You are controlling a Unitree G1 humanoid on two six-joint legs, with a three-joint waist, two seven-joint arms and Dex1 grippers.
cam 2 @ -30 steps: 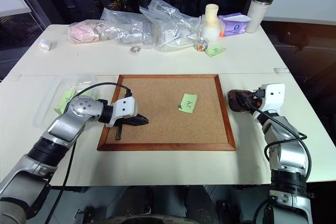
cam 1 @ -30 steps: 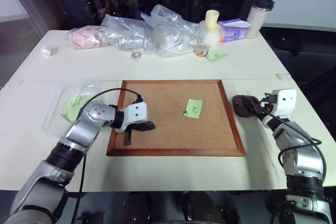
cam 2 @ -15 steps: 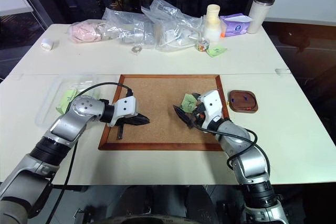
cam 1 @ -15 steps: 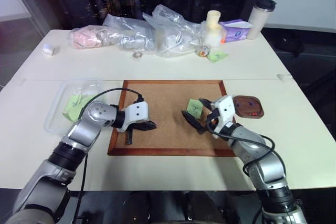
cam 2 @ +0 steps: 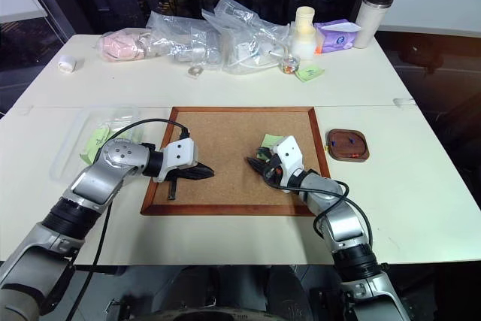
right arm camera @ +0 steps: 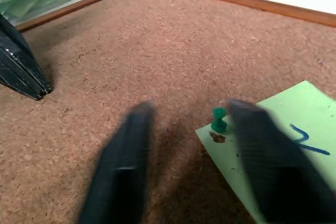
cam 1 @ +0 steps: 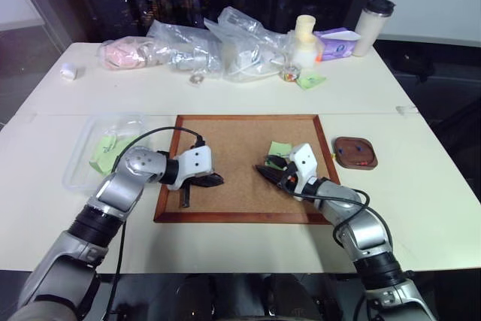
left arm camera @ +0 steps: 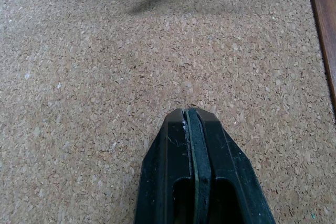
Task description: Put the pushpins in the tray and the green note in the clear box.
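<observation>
A green pushpin (right arm camera: 218, 119) stands in the corner of the green note (right arm camera: 286, 156), pinning it to the cork board (cam 1: 240, 133), and it sits between the two fingers of my right gripper (right arm camera: 189, 153), a little nearer the finger (right arm camera: 262, 145) that lies over the note than the other. My jaws are parted with the pin's head in the gap and touching neither finger, so I hold nothing yet; I judge the next move is to ease forward slightly and close on the head, then pull it straight out of the cork. My left gripper (left arm camera: 191, 124) is pressed shut and empty, tip resting on the board well apart from the note, so the right arm is the nearer one. The tray (cam 1: 355, 152) lies just off the board's right edge on the table with small pins already in it, at least one red. The clear box (cam 1: 90, 157) sits off the board's left edge and holds crumpled light-green paper.
</observation>
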